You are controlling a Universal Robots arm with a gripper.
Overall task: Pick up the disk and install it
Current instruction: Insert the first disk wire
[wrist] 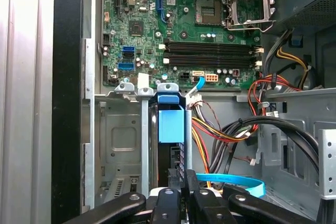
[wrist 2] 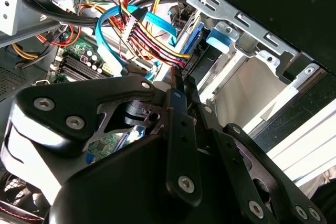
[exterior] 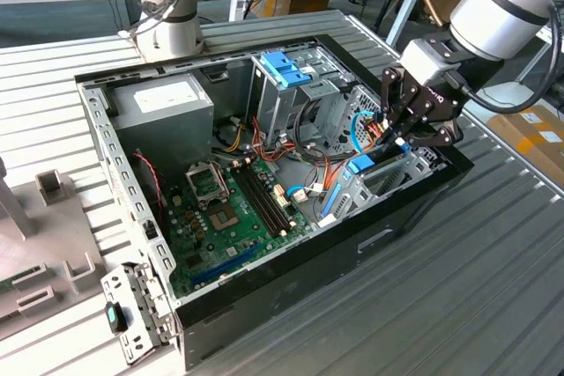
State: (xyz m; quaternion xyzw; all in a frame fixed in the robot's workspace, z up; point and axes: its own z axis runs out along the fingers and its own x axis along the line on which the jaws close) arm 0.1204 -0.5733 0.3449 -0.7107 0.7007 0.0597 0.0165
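In the exterior view you see the open computer case lying on the ribbed table, with the claw lowered into the corner of the case at this view's right. Under it the disk stands on edge, its light-blue frame going down into a metal bay beside the case wall. The blue latch on the drive cage further back is another part; do not mix them.

In the second wrist view the black links of the claw come close together over the thin top edge of the disk, and the bundle of coloured cables passes just beside it. The fingers look clenched on the disk, narrow and nearly touching.

In the first wrist view the disk sits vertical between the rails of the bay, with the motherboard beyond.

You can judge the disk as stiff, rather heavy for its size, and smooth on its metal faces, so it can slip. It does not like shocks. The best hold is across the two flat faces near the top edge, not on the plastic frame, which can bend.
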